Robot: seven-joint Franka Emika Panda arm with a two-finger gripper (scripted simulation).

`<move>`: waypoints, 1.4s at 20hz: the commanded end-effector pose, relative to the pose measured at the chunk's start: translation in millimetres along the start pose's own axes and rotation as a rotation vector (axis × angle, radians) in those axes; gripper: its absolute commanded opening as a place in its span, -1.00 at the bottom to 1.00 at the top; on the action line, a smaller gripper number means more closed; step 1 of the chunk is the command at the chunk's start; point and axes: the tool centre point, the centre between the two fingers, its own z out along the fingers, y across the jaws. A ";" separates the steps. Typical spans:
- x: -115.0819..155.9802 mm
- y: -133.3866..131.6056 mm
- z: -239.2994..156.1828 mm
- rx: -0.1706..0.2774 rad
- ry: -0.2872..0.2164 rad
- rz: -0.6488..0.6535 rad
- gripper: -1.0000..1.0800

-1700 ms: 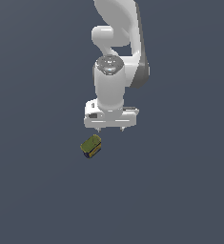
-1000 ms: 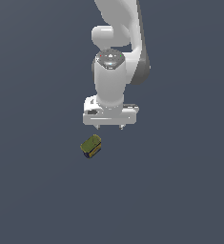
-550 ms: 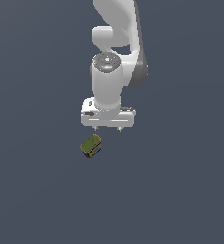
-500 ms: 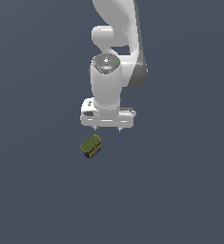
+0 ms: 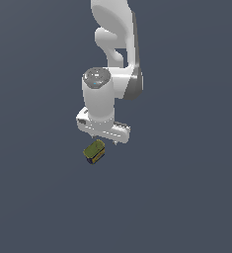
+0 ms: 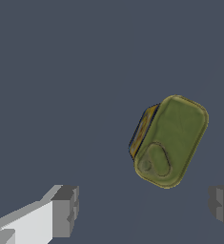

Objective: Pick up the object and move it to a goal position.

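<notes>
Olive-topped object (image 6: pixel 169 141) outside spread jaws

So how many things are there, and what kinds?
Olive-yellow blocks: 1, the object, lying on the dark floor.
White robot grippers: 1, the gripper, open, above the block and not touching it.
Total: 2

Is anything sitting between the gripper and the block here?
Nothing visible. The block lies alone on the bare surface, and the open gripper hangs above it with no other thing between them in either view.
</notes>
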 end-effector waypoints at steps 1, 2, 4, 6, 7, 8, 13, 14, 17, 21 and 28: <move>5.6 9.2 8.7 0.002 -0.001 0.092 0.92; 7.7 12.8 12.0 0.002 -0.001 0.127 0.92; 11.5 19.5 18.2 0.003 0.000 0.191 0.92; 14.7 25.5 23.5 0.003 0.000 0.248 0.92; 16.2 28.3 25.9 0.003 0.000 0.274 0.92; 17.5 30.8 28.2 0.003 0.000 0.297 0.92; 22.3 40.7 36.6 0.003 0.002 0.387 0.92; 22.9 42.1 37.8 0.002 0.002 0.399 0.92; 24.2 44.9 40.2 0.002 0.003 0.425 0.92; 24.3 45.5 40.7 0.002 0.002 0.428 0.92; 23.9 45.8 60.4 0.002 0.003 0.430 0.92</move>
